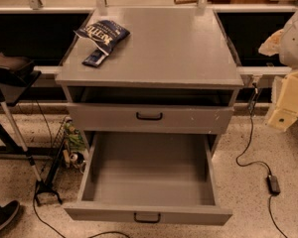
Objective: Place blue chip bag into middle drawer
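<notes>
The blue chip bag lies at the upper left of the frame, on the grey counter near its left edge. A small dark packet touches the bag's lower corner. Lower centre, the middle drawer stands pulled fully out, its wide floor bare between its side walls. The claw hangs at the right edge, well apart from the bag; spread or pressed together, I cannot tell.

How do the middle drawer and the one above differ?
The middle drawer is pulled out, its bare inside showing; the upper drawer is pushed in, only its front visible. Both are grey with a black handle mid-front. The end effector is at the view's right edge, off both.
</notes>
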Robot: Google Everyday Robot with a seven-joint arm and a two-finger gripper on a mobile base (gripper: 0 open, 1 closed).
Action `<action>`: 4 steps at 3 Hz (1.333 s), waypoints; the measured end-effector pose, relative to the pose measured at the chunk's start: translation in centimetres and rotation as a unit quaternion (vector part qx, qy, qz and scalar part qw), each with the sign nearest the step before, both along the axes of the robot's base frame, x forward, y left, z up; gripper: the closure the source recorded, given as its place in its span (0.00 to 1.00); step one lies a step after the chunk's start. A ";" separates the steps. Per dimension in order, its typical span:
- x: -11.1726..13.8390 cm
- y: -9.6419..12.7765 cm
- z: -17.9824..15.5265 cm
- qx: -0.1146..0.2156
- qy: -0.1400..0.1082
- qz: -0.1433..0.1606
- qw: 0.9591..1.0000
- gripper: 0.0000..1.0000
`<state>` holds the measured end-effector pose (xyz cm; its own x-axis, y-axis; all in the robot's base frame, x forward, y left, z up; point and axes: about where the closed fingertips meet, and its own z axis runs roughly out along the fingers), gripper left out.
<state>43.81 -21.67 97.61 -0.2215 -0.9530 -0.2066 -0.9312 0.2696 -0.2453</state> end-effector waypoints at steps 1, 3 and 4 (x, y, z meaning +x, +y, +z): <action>0.0 0.0 0.0 0.000 0.000 0.000 1.000 0.00; 4.3 4.4 3.5 0.073 -0.065 -0.007 0.995 0.00; 7.7 9.1 6.9 0.127 -0.101 -0.010 0.987 0.00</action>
<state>51.53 -12.59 104.55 -0.1698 -0.8601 -0.4810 -0.8639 0.3647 -0.3473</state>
